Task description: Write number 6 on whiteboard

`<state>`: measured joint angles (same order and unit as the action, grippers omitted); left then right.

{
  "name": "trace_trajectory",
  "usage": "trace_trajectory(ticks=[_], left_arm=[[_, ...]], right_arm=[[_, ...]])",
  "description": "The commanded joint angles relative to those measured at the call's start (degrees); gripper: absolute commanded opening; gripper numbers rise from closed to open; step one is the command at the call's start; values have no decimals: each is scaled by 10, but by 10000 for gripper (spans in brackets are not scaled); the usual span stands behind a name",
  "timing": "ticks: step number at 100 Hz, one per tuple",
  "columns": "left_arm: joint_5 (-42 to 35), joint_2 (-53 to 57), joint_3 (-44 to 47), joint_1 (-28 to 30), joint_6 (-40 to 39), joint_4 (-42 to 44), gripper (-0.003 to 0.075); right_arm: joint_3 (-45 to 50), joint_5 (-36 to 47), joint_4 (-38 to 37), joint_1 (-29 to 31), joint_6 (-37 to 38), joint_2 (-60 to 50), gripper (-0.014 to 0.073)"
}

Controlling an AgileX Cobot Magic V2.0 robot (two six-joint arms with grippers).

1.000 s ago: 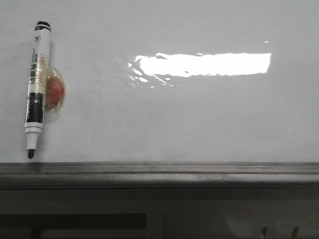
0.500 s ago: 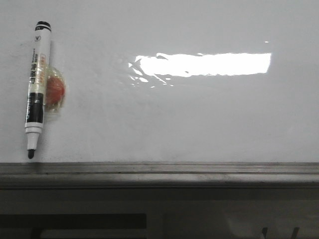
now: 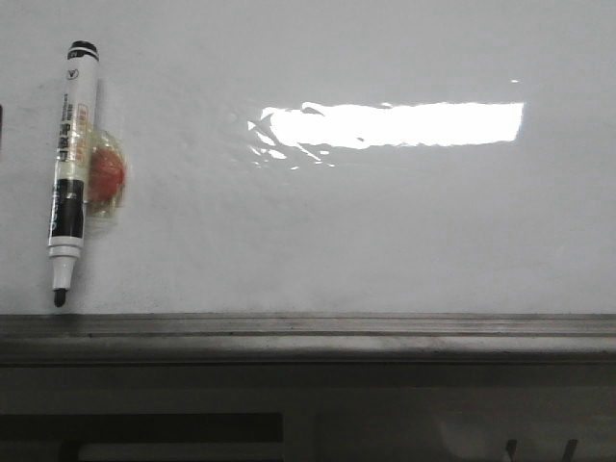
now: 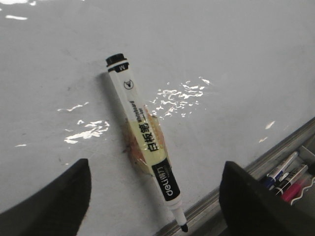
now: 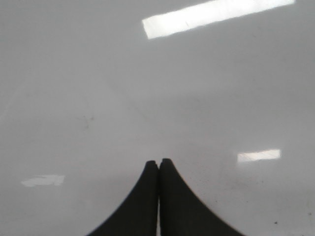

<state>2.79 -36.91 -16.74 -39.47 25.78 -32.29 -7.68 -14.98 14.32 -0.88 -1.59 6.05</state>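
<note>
Almost nothing is changing across the front view frames: the marker (image 3: pixel 72 173) is lying exactly where it lay a second ago, and the only new thing is a thin dark sliver at the nine o'clock edge, probably part of the left arm coming in, though it is too small to be sure. In the front view now, the whiteboard (image 3: pixel 385 231) is filling most of the frame, glossy and showing a bright light reflection (image 3: pixel 390 123) toward one o'clock, and no number 6 is appearing on it yet, so the writing seems not to have begun. The marker is sitting at nine o'clock, uncapped tip pointing to six o'clock just above the grey edge rail (image 3: pixel 308 325), and it is apparently being held against the board by a reddish blob under clear tape (image 3: pixel 106 178) so that a gripper can take it. In the left wrist view, the left gripper (image 4: pixel 155 196) is hovering with its fingers (image 4: pixel 54 201) spread wide either side of the marker (image 4: pixel 147 142), not touching it; this looks like a line-up for the grasp. Spare markers (image 4: pixel 288 177) are lying in the tray at four o'clock. In the right wrist view, the right gripper (image 5: pixel 158 169) is pressed together, holding nothing, facing bare whiteboard (image 5: pixel 98 98), seemingly parked out of the way.
</note>
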Motion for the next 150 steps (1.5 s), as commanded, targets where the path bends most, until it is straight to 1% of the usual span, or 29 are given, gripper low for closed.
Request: trace_trajectory(ticks=[1,14,26,35,57,88,102,115,120,127,132,134,139,141,146,150], left_arm=[[-66,-34,-21,-20,1,-18,507],[-84,-74,-21,-29,1,-44,507],[-84,-100,-21,-31,1,-68,507],[-88,-113,-21,-45,1,-68,507],[-140,-147,-21,-90,0,-78,507],[-182,-185,-21,-92,0,-122,492],[-186,-214,-21,-92,-1,-136,492],[-191,-241,-21,-92,-1,-172,488],[-202,-251,-21,-92,-1,-189,458],[-210,-262,-21,-92,-1,-202,370],[-213,-269,-21,-92,-1,-205,277],[-214,-270,-21,-92,-1,-206,253],[-214,-274,-21,-92,-1,-206,155],[-214,-275,-21,-92,-1,-206,132],[-214,-277,-21,-92,-1,-206,43],[-214,-278,-21,-92,-1,-206,-6]], right_arm=[[-20,53,2,1,-1,12,-63],[-20,54,2,1,-1,12,-63],[-20,55,2,1,-1,12,-63],[-20,55,2,1,-1,12,-63],[-20,55,2,1,-1,12,-63],[-20,55,3,1,-1,12,-63],[-20,55,3,1,-1,12,-63],[-20,55,4,1,-1,12,-63],[-20,55,4,1,-1,12,-63],[-20,55,4,1,-1,12,-63],[-20,55,4,1,-1,12,-63],[-20,55,4,1,-1,12,-63],[-20,57,4,1,-1,12,-63],[-20,57,4,1,-1,12,-63],[-20,58,4,1,-1,12,-63],[-20,59,4,1,-1,12,-63]])
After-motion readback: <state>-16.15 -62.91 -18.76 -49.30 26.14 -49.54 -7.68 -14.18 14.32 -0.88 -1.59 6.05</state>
